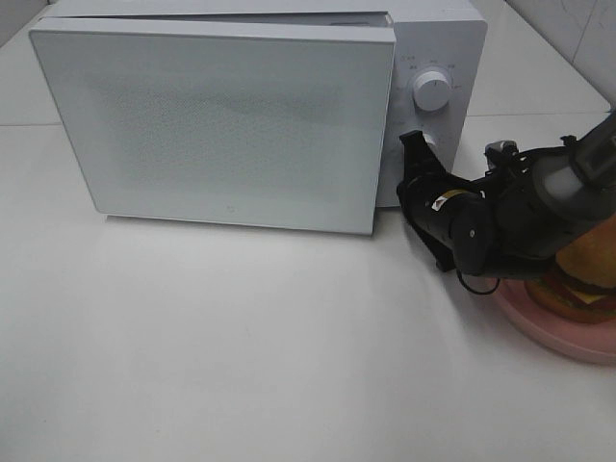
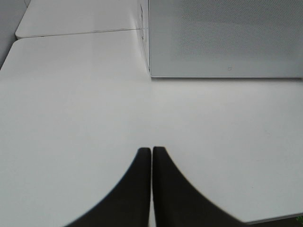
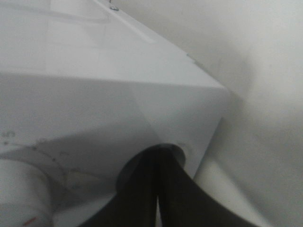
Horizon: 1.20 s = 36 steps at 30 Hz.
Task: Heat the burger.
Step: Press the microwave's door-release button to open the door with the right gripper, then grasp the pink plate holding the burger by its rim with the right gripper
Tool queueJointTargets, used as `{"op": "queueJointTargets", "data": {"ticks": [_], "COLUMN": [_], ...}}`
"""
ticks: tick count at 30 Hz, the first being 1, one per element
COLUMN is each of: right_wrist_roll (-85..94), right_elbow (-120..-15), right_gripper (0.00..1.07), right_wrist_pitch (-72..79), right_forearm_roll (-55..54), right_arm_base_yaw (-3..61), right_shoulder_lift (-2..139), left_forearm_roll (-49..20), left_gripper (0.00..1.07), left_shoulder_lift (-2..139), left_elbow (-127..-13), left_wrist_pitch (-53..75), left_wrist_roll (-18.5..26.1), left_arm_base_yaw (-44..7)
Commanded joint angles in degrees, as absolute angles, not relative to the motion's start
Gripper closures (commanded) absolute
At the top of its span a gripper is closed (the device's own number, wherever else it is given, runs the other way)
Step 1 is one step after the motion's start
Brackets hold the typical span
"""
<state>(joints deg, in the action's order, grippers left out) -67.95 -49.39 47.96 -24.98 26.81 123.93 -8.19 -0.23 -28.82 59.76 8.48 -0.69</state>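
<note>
Fingertips of my right gripper (image 1: 414,144) are pinched together with nothing between them, pressed against the round button (image 3: 178,152) below the dial (image 1: 432,91) on the microwave (image 1: 438,43). I read that as the door-release push, since the door (image 1: 221,125) stands a little proud of the control panel along its free edge. The burger (image 1: 589,265) sits on its pink plate (image 1: 558,337) to the right of the microwave and forward of its front face, half hidden under my right arm. Parked there, it is out of the door's swing. My left gripper (image 2: 151,150) is likewise closed and empty, over bare table (image 1: 241,366) in front of the microwave's front left corner. I judge the door hinges on the left and will sweep the open table in front of the microwave, where nothing stands. The tight spot is off the microwave's right side, where arm, plate and panel crowd close.
</note>
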Motion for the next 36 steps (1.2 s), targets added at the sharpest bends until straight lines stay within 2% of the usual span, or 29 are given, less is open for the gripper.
{"op": "queueJointTargets", "data": {"ticks": [1,15,22,28,36], "right_wrist_roll": [-66.9,-68.1,-77.0,-77.4,-75.5], "right_elbow": [-53.6,-51.3,-45.3,-42.5,-41.2], "right_gripper": [1.07,1.06,1.03,1.01,0.99], "right_wrist_pitch": [57.5,55.7,55.9,56.6,58.4], "right_forearm_roll": [-23.4,-20.5,-11.2,-8.1,3.7], "right_arm_base_yaw": [25.1,25.2,25.3,25.3,25.3], "right_shoulder_lift": [123.4,121.5,118.3,116.7,116.2], "left_forearm_roll": [-8.0,-8.0,-8.0,-8.1,-8.0], "left_gripper": [1.06,1.06,1.06,1.06,1.06], "left_shoulder_lift": [-1.3,-1.3,-1.3,-1.3,-1.3], "left_elbow": [-28.7,-28.7,-28.7,-28.7,-28.7], "left_wrist_pitch": [59.3,59.3,59.3,59.3,59.3], "left_wrist_roll": [8.3,8.3,8.3,8.3,8.3], "left_arm_base_yaw": [-0.7,-0.7,-0.7,-0.7,-0.7]}}
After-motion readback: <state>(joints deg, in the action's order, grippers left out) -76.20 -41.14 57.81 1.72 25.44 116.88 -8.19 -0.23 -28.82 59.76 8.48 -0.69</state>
